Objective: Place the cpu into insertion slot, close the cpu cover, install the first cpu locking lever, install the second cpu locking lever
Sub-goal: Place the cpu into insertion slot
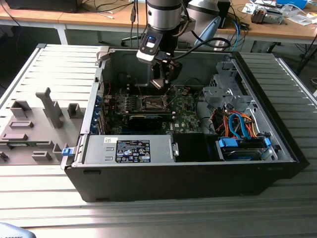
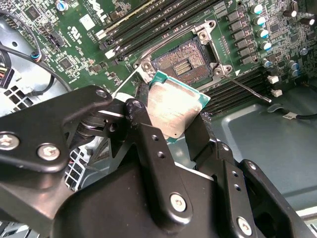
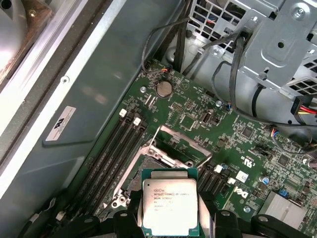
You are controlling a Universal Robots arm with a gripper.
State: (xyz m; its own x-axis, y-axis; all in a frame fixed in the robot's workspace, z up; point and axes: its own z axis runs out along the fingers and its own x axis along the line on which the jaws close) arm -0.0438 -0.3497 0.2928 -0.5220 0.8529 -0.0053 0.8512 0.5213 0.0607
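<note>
cpu (image 2: 174,110) gripped in hand (image 2: 168,126) above insertion slot (image 2: 184,64)

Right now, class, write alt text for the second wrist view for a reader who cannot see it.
The gripper, jaws shut on the silver-topped cpu, holds it over the green motherboard, close to the empty insertion slot. Black memory slots run beside it.

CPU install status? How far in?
Done: nothing seated. In hand: the end effector is shut on the cpu, held clear of the insertion slot, whose contacts are bare. Left: cpu not in, cpu cover standing open, a locking lever sticking out unlatched.
</note>
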